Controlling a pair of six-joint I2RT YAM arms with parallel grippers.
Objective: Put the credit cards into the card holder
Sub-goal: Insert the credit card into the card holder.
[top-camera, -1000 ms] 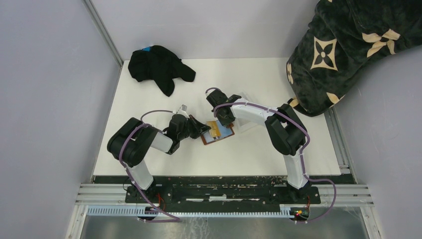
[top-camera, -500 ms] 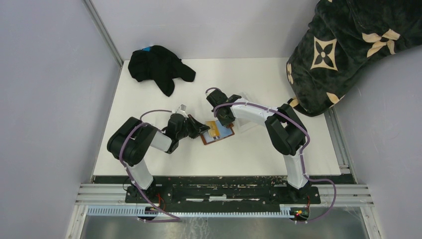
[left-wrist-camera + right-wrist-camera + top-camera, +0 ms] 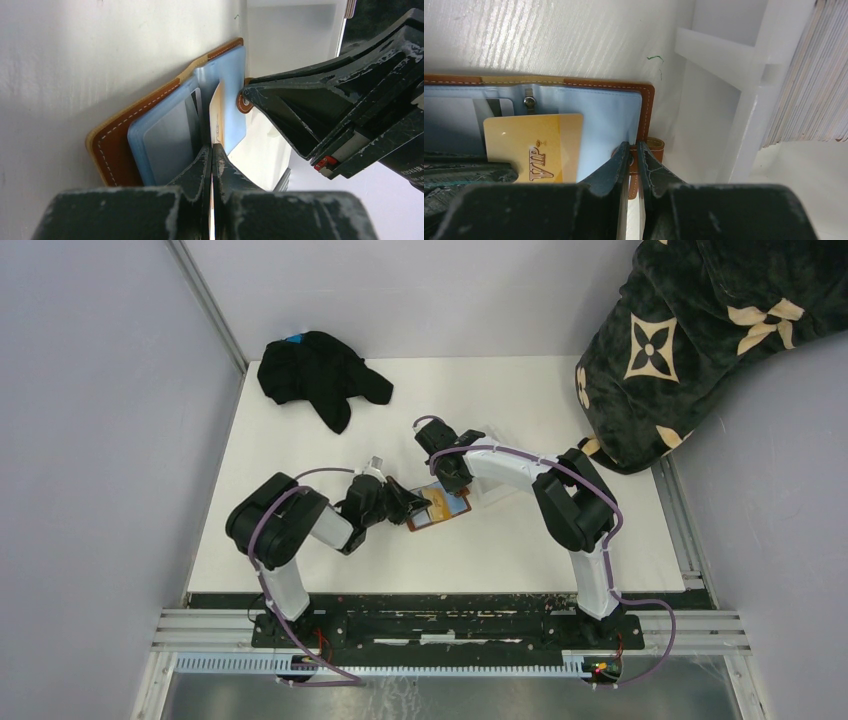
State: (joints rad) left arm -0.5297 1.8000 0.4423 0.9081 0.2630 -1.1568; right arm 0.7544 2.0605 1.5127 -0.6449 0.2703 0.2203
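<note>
Pinching the gold card, printed VIP, edge-on in my left hand; jaws narrow, shut tight on its near edge. The card lies over the light blue inner panel of the card holder; whether its far edge has entered a slot, I cannot tell. The card holder lies open and flat on the white desk, between my two arms. A greyish card shows behind a clear pocket on its left half.

My right hand is nearly closed, nipping the brown snap tab at the holder's right edge. Just right of that stands the clear tray with a stack of cards on edge inside. A black cloth lies at the far left corner and a dark patterned blanket at the far right.
</note>
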